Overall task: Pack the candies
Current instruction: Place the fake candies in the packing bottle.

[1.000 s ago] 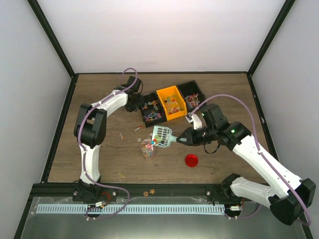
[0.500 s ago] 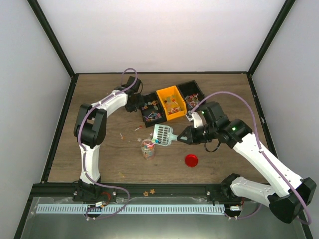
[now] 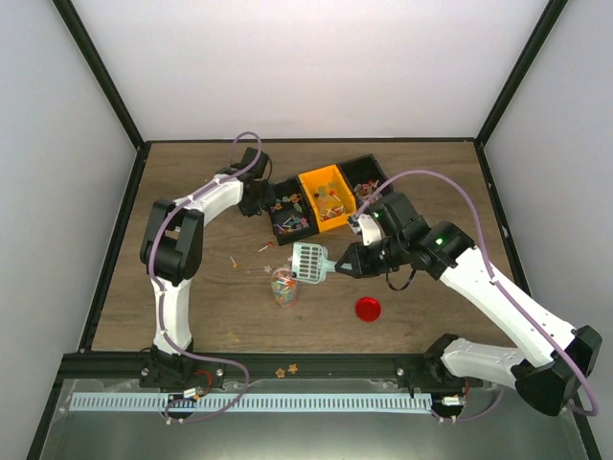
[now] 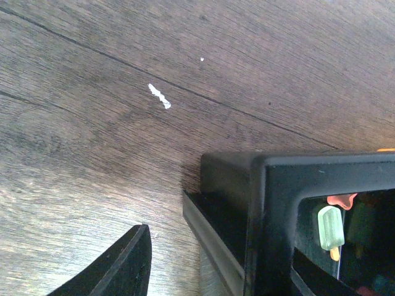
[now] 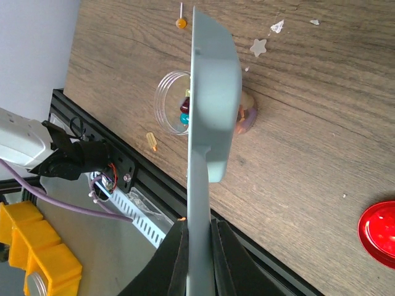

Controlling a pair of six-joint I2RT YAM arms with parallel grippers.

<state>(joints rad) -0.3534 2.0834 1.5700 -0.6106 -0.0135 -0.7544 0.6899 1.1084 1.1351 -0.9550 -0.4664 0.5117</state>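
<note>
Jaws of the right gripper are clamped on the handle of the teal scoop, which is held over the clear jar. The jaws of the left gripper stand part open; it sits beside the black bin. The candies lie in the bins, in the jar and loose on the table.

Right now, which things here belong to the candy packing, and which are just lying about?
In the job: candies, teal scoop in right gripper, clear jar, orange bin, probably red lid.
Lying about: spilled sweets on table, star shapes on front rail.
</note>
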